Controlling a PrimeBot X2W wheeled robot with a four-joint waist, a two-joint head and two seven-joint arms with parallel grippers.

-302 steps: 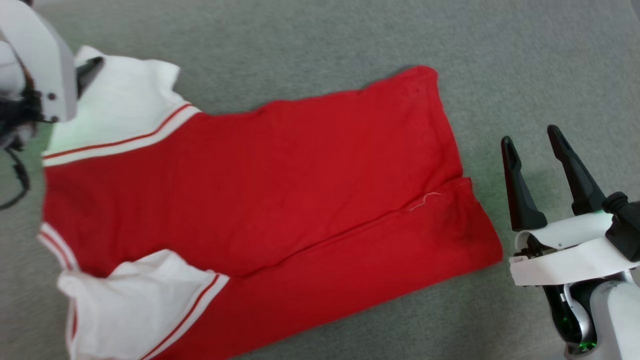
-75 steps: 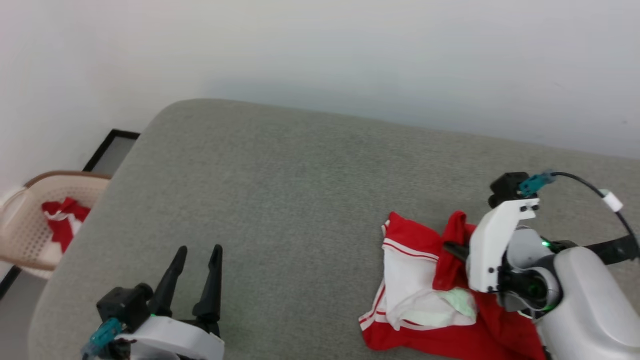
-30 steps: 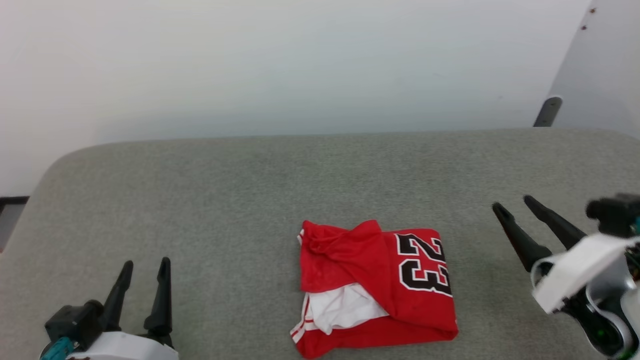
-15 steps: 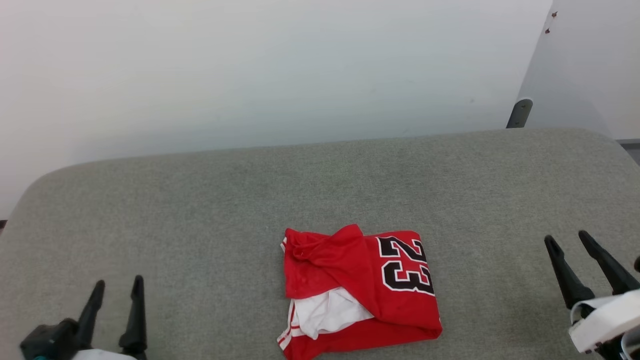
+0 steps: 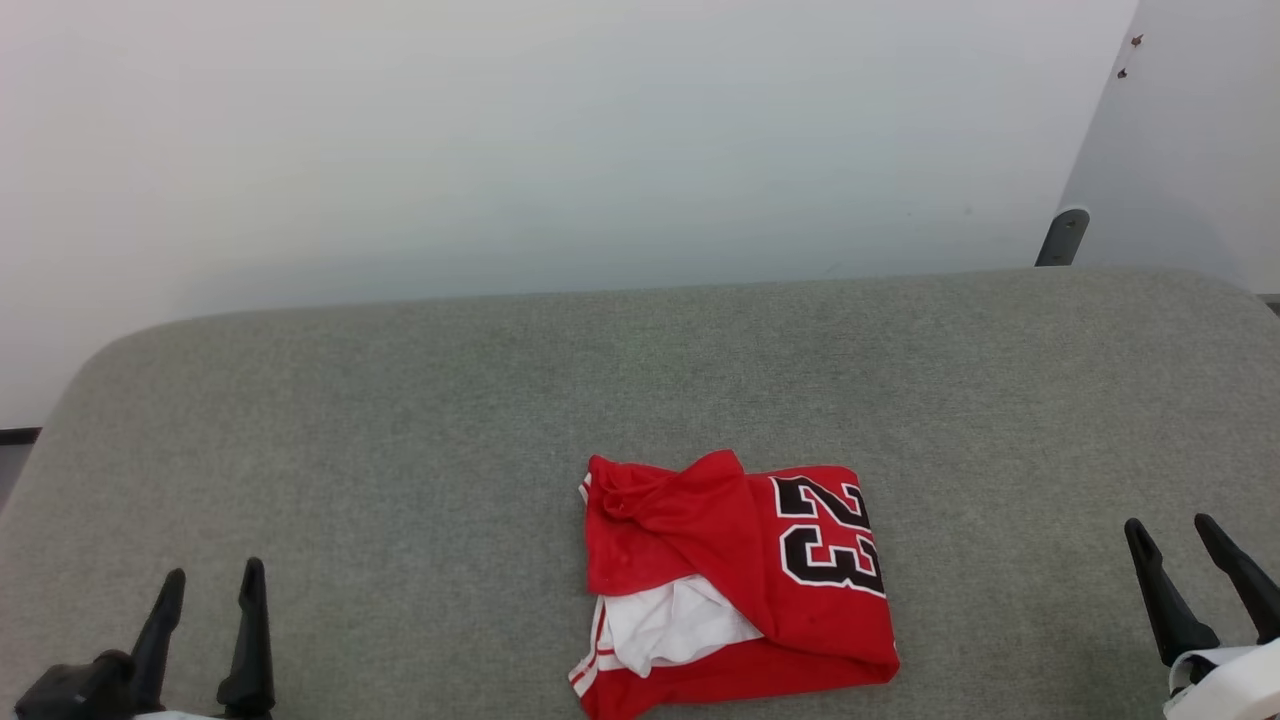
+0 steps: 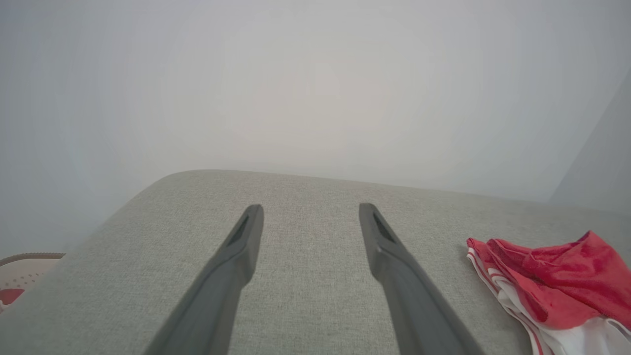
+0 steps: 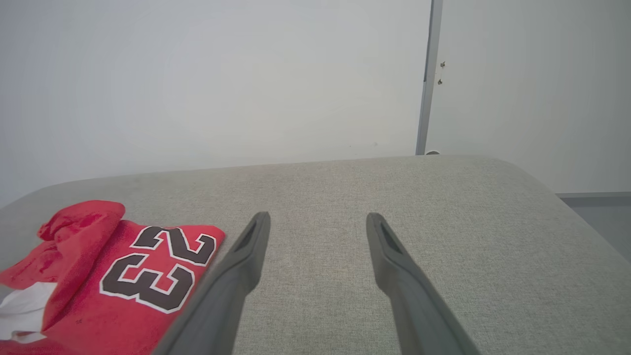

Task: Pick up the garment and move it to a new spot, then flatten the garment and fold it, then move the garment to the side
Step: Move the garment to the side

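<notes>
Between the two pincers, well apart from both, the garment [image 5: 735,585] lies folded into a rough rectangle on the grey bench [image 5: 400,400]. Its red body faces up, with the black, white-outlined "23" on the half nearer the right pincer [image 5: 1167,520]. On the half nearer the left pincer [image 5: 215,567], a rumpled red flap lies over the top, and a white sleeve with red-and-white striped trim pokes out beneath it. The left pincer's fingers stand apart and hold nothing, pointing over bare bench with the garment off to their right. The right pincer is likewise parted and empty, with the garment off to its left. Beyond both sets of fingertips the bench ends at a plain pale wall [image 5: 500,150]. Past the bench's rounded corner, to the left pincer's left, a beige basket [image 6: 24,259] shows with some red cloth inside.
</notes>
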